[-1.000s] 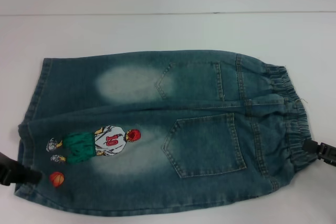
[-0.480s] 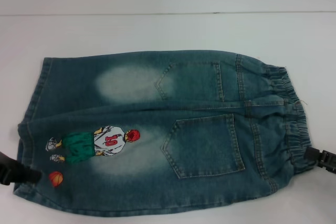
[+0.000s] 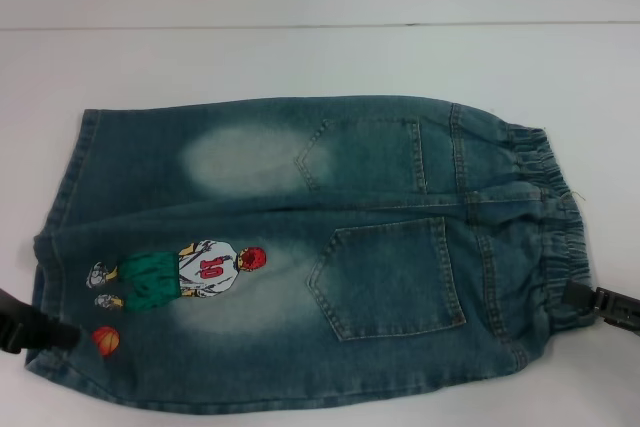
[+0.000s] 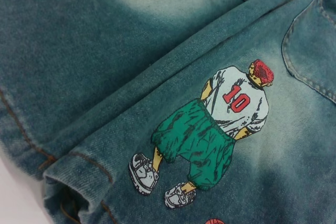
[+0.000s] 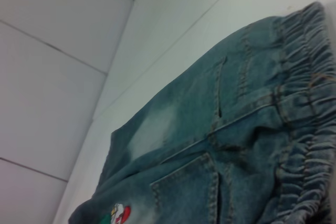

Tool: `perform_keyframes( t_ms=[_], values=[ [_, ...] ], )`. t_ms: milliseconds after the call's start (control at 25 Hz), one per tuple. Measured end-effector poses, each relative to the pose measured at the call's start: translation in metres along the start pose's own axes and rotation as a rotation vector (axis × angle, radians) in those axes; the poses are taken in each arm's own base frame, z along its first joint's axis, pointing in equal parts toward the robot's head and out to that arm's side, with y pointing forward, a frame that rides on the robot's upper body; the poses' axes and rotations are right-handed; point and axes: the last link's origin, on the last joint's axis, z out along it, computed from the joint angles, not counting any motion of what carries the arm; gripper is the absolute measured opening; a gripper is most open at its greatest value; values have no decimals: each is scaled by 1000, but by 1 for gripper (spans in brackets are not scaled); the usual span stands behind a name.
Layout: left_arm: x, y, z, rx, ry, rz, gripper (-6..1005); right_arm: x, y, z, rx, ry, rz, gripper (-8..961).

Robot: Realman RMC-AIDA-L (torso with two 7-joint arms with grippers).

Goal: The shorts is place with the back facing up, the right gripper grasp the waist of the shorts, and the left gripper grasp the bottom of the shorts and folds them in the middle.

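Head view: right gripper (image 3: 590, 299) has slid in from the lower right edge onto the waist of the shorts (image 3: 560, 247); left gripper (image 3: 45, 332) sits at the bottom of the shorts (image 3: 50, 247), lower left. The left one grips the hem; the right one is open. The shorts (image 3: 320, 247) lie flat mid-frame, ready for the right gripper to grasp.

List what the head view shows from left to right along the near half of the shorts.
Left gripper → bottom of the shorts → orange ball print → player print → back pocket → waist of the shorts → right gripper.

Both hands — left hand (image 3: 35, 329), right hand (image 3: 600, 302) — are black, blocky.
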Motion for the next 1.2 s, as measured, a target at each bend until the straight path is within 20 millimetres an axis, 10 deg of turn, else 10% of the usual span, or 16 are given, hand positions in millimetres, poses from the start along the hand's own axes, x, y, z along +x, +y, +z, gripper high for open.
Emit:
perform_keyframes(
  t_ms=[1200],
  values=[
    [2, 0, 5, -4, 5, -1, 91, -5, 2, 0, -6, 19, -3, 764]
  ],
)
